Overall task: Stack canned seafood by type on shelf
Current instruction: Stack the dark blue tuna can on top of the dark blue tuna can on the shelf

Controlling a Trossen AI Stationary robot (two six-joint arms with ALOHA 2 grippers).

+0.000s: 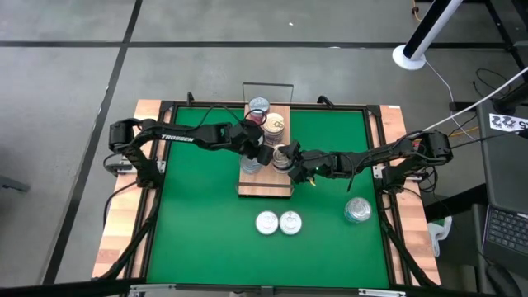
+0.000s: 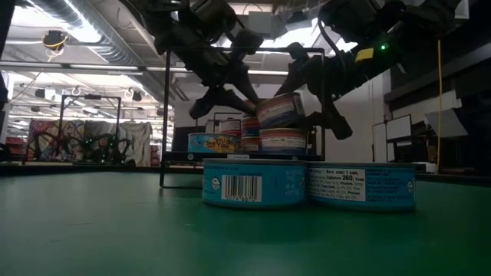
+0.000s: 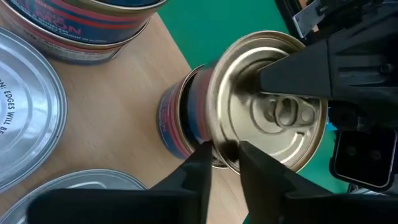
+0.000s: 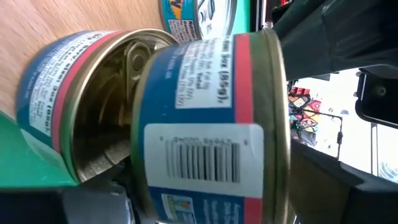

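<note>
Clearly both arms meet over the shelf (image 1: 266, 188), the light wood board at the centre of the green worktop (image 1: 198, 223). The right claw (image 1: 288, 158) comes in from three o'clock and holds a red-and-blue tin (image 2: 281, 110) tilted, its fingers spread wide around the tin's body, just above a matching tin (image 2: 282, 140) that stands on the shelf's three o'clock edge. The left claw (image 3: 222, 163) reaches in from nine o'clock, its fingers narrow and pinching the gold rim of that tilted tin (image 3: 273, 99). Toward twelve o'clock on the shelf stand more tins: a cream-gold-topped one (image 1: 274, 124) and a silver-topped one (image 1: 258, 106) beside it. Off the shelf, toward six o'clock, two silver-topped tins (image 1: 278, 223) sit side by side and touching on the worktop, their blue labels (image 2: 307, 184) facing the low camera. A larger silver tin (image 1: 357, 209) stands apart near four o'clock.
</note>
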